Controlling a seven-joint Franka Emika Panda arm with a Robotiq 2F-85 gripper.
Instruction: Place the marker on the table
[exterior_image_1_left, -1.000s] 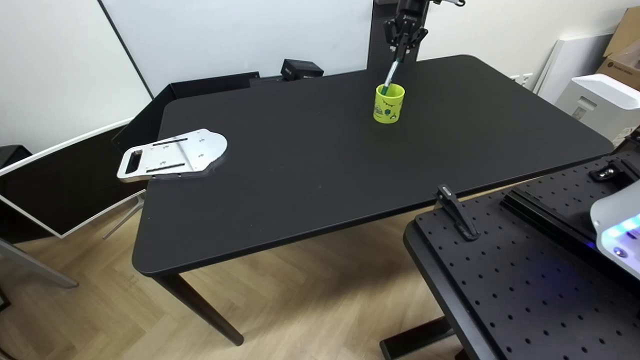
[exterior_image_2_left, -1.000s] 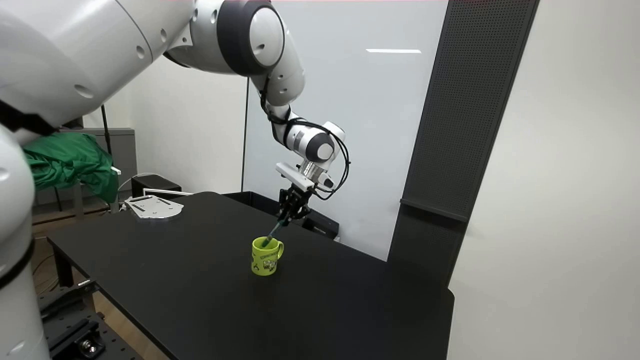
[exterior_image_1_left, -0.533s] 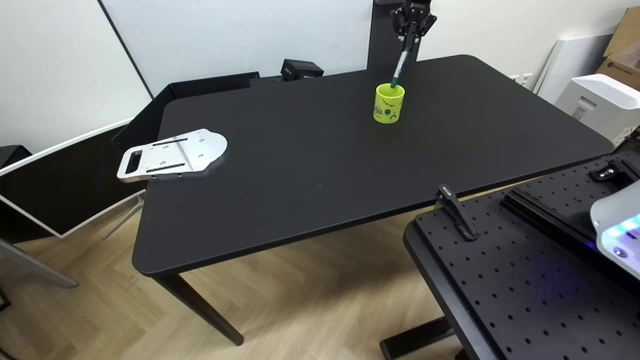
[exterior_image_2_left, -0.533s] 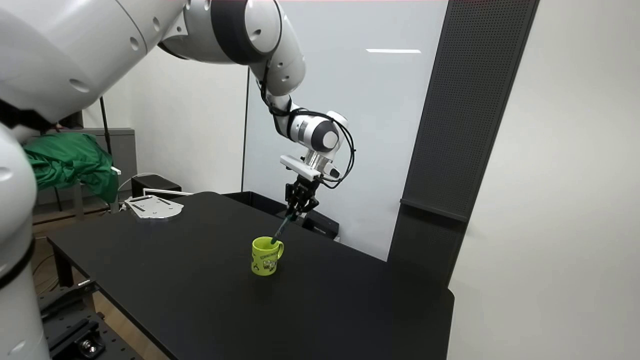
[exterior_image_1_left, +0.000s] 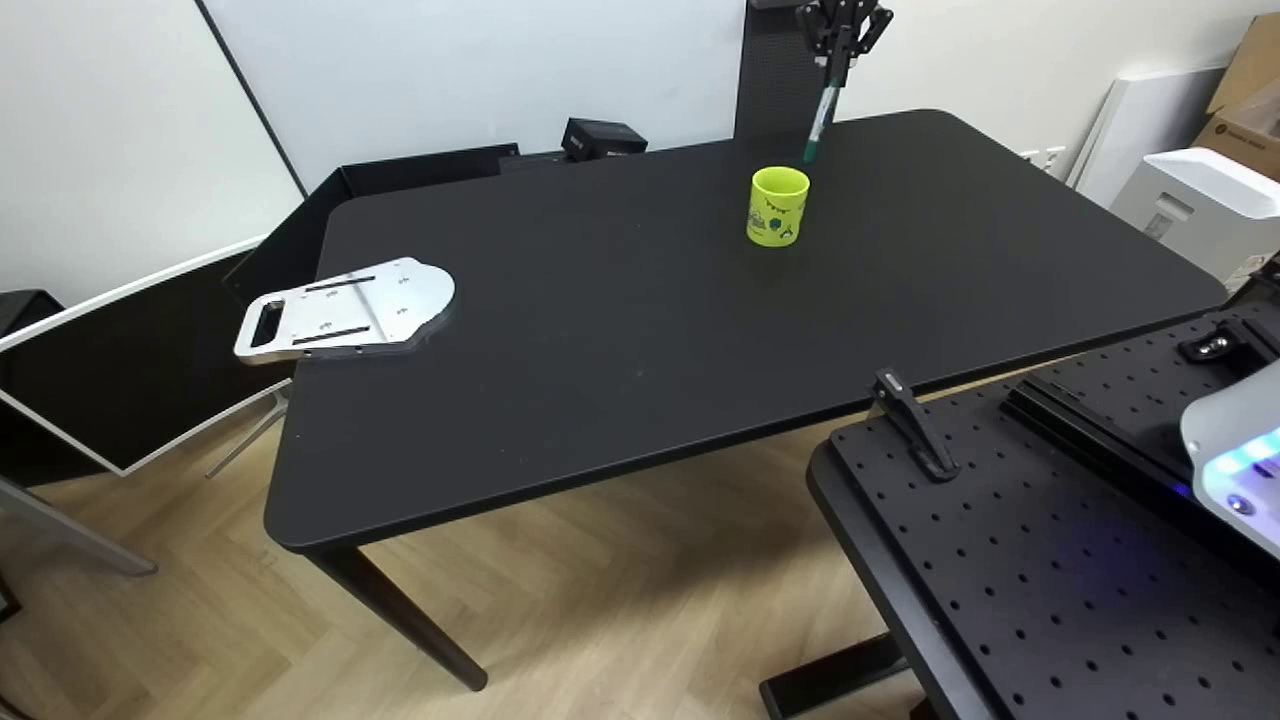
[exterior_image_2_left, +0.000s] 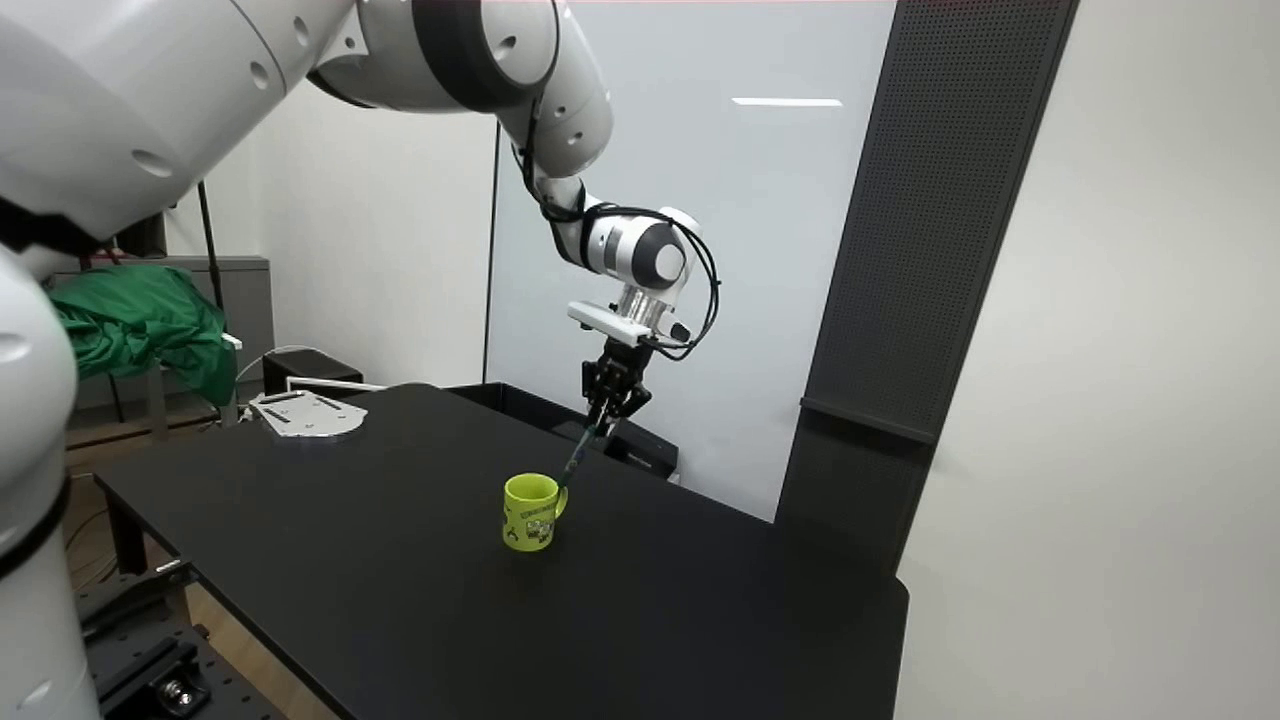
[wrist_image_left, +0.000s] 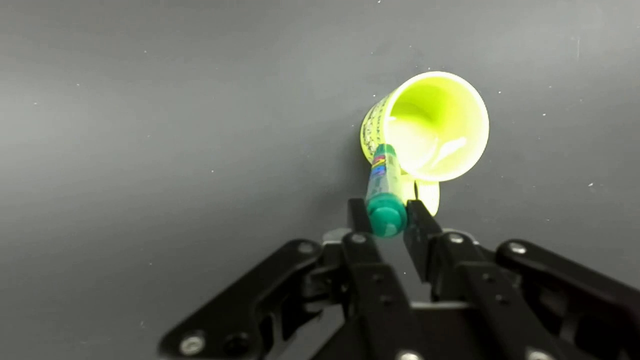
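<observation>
Table (exterior_image_1_left: 560, 390), matte black; lime-green cup (exterior_image_1_left: 775, 218) on top; slotted plate (exterior_image_1_left: 395, 310) overhanging edge; wood floor (exterior_image_1_left: 600, 620) below; gripper (wrist_image_left: 387, 217) pinching tilted marker (wrist_image_left: 384, 181).

Mug (wrist_image_left: 431, 125) partly hidden by marker (wrist_image_left: 384, 186)

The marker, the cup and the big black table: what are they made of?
The marker seems plastic: its smooth green end has a little shine. The cup is glossy, gleaming inside: maybe glazed ceramic, possibly plastic. The table has a smooth matte black top, with only soft, blurry light on it; perhaps coated board, but what's under the black doesn't show.
</observation>
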